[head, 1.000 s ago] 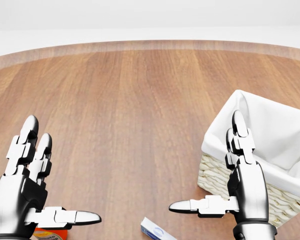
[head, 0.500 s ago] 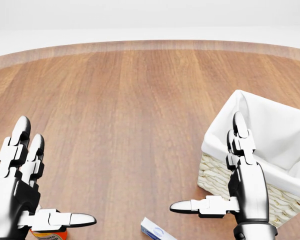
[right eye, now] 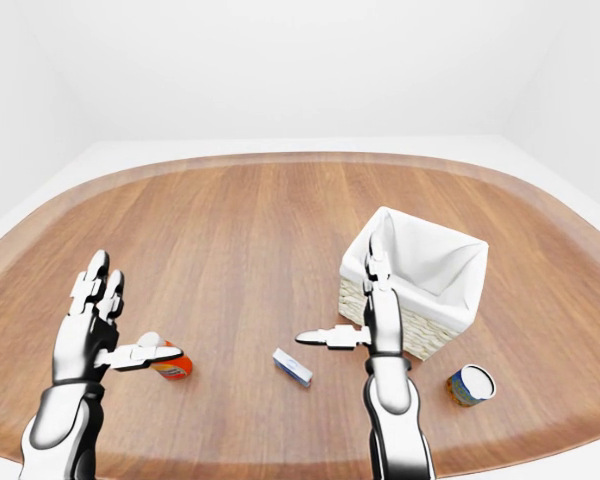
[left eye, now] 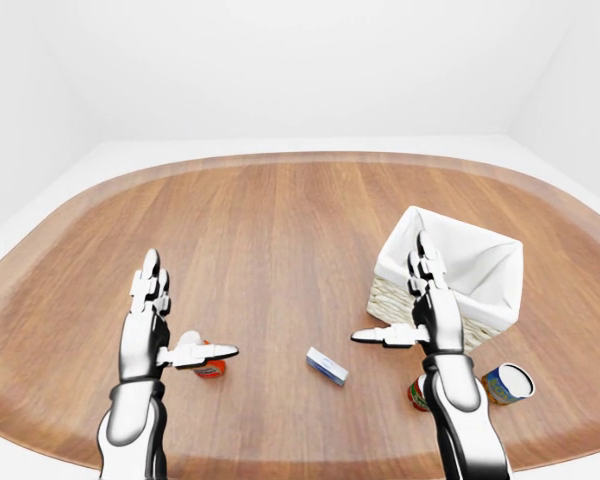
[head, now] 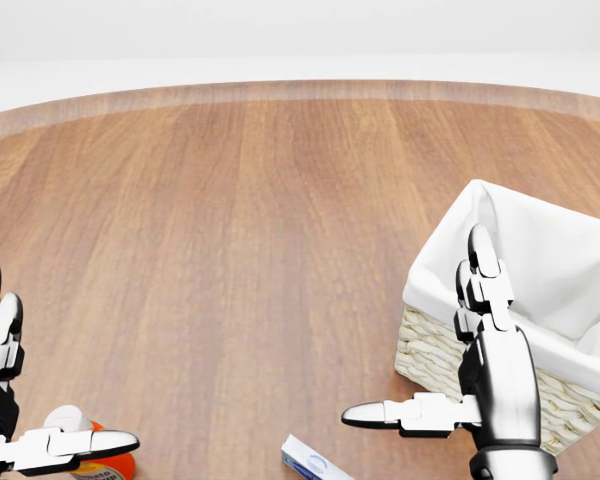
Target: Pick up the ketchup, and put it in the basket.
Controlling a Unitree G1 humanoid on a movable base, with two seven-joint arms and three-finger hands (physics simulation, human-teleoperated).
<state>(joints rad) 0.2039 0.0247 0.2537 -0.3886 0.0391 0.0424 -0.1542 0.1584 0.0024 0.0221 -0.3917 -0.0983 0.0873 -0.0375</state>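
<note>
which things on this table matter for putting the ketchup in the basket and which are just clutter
Needed: ketchup bottle, basket, left robot hand open beside the bottle.
Clutter: small white and blue box, tin can on its side, red can behind the right arm.

In the head view, the left hand (head: 10, 420) is cut off by the left and bottom edges, and its thumb covers part of the ketchup bottle (head: 92, 458), which the bottom edge also clips. The small white-and-blue box (head: 312, 462) is cropped there too. In the left-eye view, the right arm hides most of a red can (left eye: 417, 392). The label on the tipped can (right eye: 469, 384) is too small to read.
</note>
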